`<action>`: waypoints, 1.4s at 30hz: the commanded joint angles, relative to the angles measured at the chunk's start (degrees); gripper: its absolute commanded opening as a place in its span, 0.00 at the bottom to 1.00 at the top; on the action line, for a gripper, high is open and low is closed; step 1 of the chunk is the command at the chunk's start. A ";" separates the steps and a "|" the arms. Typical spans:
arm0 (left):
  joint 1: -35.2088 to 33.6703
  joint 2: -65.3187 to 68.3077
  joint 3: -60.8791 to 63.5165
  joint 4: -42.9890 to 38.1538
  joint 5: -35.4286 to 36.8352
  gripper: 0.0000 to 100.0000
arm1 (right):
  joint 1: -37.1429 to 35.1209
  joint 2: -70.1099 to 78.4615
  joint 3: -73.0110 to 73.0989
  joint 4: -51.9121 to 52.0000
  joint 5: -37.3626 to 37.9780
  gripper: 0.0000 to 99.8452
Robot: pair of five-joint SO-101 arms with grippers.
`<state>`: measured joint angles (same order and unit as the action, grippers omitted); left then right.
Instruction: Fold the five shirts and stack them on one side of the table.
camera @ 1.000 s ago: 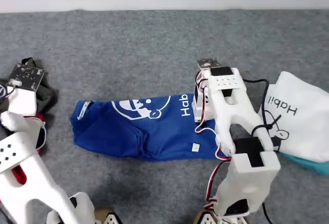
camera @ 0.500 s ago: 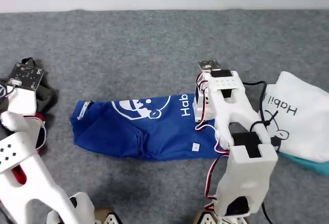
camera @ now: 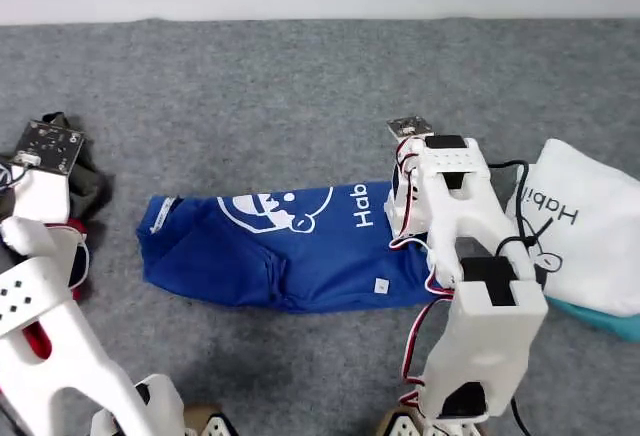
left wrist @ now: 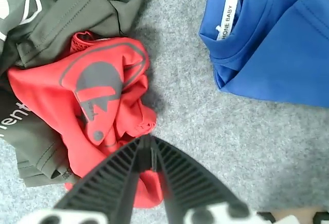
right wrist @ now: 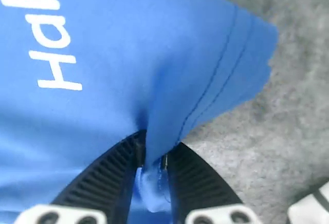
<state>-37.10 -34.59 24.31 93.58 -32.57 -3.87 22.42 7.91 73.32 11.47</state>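
- Blue shirt point(camera: 290, 251): lies mid-bench point(camera: 300, 86) as a long folded strip, collar end towards the left arm.
- Right fingers point(right wrist: 139, 151): clamped on a pinch of the blue shirt's hem at the strip's far end from the collar; cloth bunched between them.
- White shirt point(camera: 585, 231): on the right arm's side of the bench, lying over a teal shirt point(camera: 605, 321).
- Left fingers point(left wrist: 148, 154): together, nothing between them, tips over the red shirt point(left wrist: 103, 85).
- Red shirt: crumpled on a dark olive shirt point(left wrist: 77, 3); a strip of bare bench separates this heap from the blue collar.
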 commanded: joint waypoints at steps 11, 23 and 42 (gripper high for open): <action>0.09 -1.41 -0.40 -1.23 -0.62 0.01 | 15.87 -5.32 -11.87 12.88 19.16 0.01; -0.09 -1.93 -2.86 -1.23 -0.53 0.01 | 0.40 -6.20 -23.47 29.58 18.73 0.01; -8.70 -1.76 -2.86 -2.11 2.29 0.01 | -36.97 -16.48 -27.16 20.09 11.16 0.01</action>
<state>-44.48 -35.12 23.25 92.79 -30.90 -37.98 8.88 -15.91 97.41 23.34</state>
